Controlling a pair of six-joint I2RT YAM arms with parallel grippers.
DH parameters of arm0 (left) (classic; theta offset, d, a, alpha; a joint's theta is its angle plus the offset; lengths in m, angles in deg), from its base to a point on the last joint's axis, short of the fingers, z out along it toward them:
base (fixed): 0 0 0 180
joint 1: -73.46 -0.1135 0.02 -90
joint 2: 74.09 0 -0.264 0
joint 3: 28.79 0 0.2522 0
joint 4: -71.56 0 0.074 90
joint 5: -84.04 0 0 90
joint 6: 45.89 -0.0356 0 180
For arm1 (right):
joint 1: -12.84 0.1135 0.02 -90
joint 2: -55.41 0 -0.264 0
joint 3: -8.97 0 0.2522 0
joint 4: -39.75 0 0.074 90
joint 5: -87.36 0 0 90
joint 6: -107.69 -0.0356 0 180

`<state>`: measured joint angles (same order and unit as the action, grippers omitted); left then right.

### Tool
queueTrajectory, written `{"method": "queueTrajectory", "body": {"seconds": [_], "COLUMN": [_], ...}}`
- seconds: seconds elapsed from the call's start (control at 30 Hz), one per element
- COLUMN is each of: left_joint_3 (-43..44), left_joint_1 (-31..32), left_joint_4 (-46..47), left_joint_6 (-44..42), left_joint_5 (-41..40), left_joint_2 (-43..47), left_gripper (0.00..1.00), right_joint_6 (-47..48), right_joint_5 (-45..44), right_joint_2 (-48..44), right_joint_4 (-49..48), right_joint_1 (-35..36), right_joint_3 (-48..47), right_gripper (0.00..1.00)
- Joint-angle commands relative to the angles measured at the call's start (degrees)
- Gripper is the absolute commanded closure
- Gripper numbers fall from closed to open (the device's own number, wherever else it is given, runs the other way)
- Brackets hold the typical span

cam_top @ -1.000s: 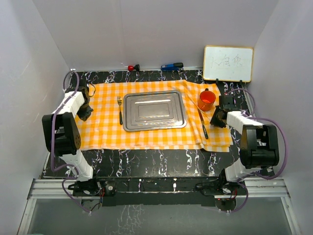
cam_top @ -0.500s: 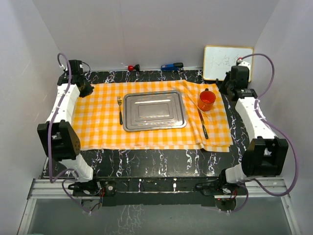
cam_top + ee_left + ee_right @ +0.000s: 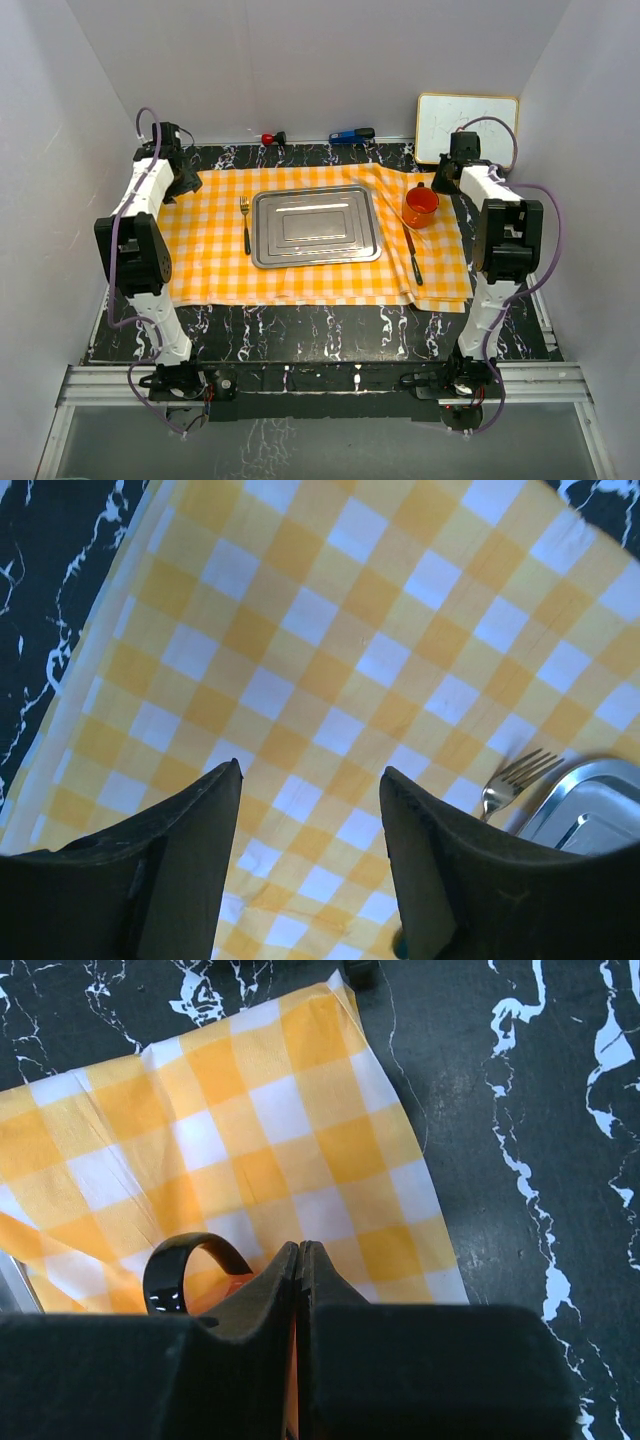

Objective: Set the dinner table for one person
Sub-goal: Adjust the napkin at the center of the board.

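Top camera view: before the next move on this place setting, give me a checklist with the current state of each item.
1. Left gripper empty: ok, jaws apart above the checked cloth.
2. Right gripper ready to grasp: not ok, shut, holding nothing.
3. Fork left of the tray: ok, lying on the cloth.
4. Knife right of the tray: ok.
5. Mug upright: ok.
6. Cloth flat on the dinner table: not ok, a fold runs down its right side.
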<state>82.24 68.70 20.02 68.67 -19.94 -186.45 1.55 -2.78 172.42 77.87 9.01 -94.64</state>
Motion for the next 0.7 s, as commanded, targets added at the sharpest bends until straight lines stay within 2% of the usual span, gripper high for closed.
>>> {"method": "queueTrajectory", "body": {"seconds": [0.0,0.13,0.33,0.43,0.57,0.67], "left_joint_3": [5.97,7.56,2.47,1.87,0.47,-1.55], "left_joint_1": [-0.22,-0.17,-0.17,-0.17,-0.21,-0.18], "left_joint_4": [0.69,2.19,7.74,7.72,7.33,6.20], "left_joint_6": [-1.08,0.41,2.97,3.30,3.41,3.27], "left_joint_5": [-0.71,4.02,10.31,11.30,10.85,9.14], "left_joint_2": [-4.21,-8.25,-10.11,-11.85,-13.40,-13.72], "left_gripper": [0.43,0.46,0.58,0.67,0.84,0.91], "right_joint_6": [2.21,2.44,2.00,1.87,1.80,2.42], "right_joint_5": [1.68,2.53,3.65,4.02,3.18,1.61], "right_joint_2": [-0.17,1.54,2.55,3.42,4.75,6.09], "right_joint_4": [-2.46,-3.27,-5.68,-5.99,-6.78,-7.00], "right_joint_1": [-0.12,-0.16,-0.17,-0.14,-0.14,-0.16], "right_joint_3": [-4.68,-3.62,0.89,2.46,4.46,5.58], "right_gripper": [1.00,1.00,1.00,1.00,1.00,1.00]}}
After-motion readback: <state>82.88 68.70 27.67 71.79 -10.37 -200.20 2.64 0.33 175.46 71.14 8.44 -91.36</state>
